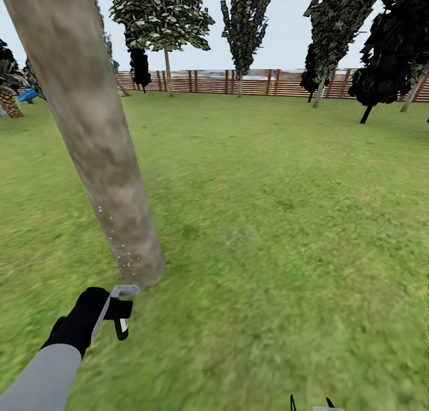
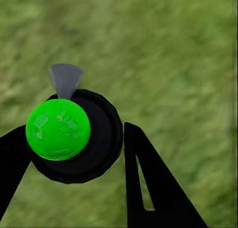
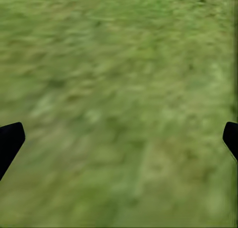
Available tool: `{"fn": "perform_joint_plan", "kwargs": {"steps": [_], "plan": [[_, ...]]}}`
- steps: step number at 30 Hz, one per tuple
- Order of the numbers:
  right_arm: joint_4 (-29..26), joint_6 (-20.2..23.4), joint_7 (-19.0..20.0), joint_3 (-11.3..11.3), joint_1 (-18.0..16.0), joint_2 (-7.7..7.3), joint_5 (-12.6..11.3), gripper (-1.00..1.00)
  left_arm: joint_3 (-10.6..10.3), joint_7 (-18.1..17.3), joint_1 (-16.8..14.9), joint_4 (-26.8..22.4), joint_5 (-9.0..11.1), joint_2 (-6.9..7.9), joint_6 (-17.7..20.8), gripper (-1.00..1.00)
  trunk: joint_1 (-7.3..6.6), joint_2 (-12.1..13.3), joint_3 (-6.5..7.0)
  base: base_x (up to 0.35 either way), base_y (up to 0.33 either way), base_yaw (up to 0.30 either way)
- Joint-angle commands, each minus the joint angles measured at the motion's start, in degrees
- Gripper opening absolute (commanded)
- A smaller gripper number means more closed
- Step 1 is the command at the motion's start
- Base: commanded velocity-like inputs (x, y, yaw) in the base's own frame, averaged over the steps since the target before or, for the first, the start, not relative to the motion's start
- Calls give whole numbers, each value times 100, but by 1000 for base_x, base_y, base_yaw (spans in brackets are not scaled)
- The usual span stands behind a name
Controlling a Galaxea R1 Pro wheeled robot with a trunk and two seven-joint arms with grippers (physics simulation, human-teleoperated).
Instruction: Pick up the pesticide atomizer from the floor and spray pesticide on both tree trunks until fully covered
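Observation:
A thick leaning tree trunk (image 1: 89, 130) of blotchy grey-beige bark crosses the head view's left and meets the grass (image 1: 286, 220) just ahead of me. Fine pale pesticide specks (image 1: 122, 250) dot its lowest part. My left gripper (image 1: 118, 313) is shut on the black pesticide atomizer (image 1: 121, 309), whose grey trigger head (image 1: 125, 290) sits just short of the trunk's base. In the left wrist view the black fingers (image 2: 148, 188) clamp the round black atomizer (image 2: 101, 134), which carries a bright green spot and a grey nozzle. My right gripper (image 3: 119, 139) hangs open over bare grass, its tips (image 1: 310, 402) low in the head view.
A brown slat fence (image 1: 262, 82) closes the far side of the lawn, with several dark-crowned trees (image 1: 164, 23) in front of it. A small palm (image 1: 9, 95) and a blue object (image 1: 27, 95) stand far left. Open grass stretches to the right.

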Motion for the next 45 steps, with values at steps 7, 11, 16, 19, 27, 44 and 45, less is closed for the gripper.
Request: {"fn": "perform_joint_plan", "kwargs": {"steps": [7,11,16,19,27,44,45], "plan": [[-1,0,0,-1,0,19,2,100,0,0,0,0,1,0,0,-100,0,0,0,151,-256,13],[-1,0,0,-1,0,22,1,100,0,0,0,0,-1,0,-1,-100,0,0,0,38,-269,222],[1,0,0,-1,0,22,2,100,6,0,0,-1,-4,8,0,-100,0,0,0,2,-273,275],[0,0,0,-1,0,22,3,100,8,0,-2,-3,-4,9,0,-100,0,0,0,45,-273,277],[0,0,0,-1,0,22,2,100,8,0,0,-3,-4,8,0,-100,0,0,0,106,-273,143],[7,0,0,-1,0,22,3,100,5,0,-4,0,-4,0,0,-100,0,0,0,119,-273,111],[4,0,0,-1,0,22,3,100,5,0,-2,0,-2,0,0,-100,0,0,0,119,-273,276]]}}
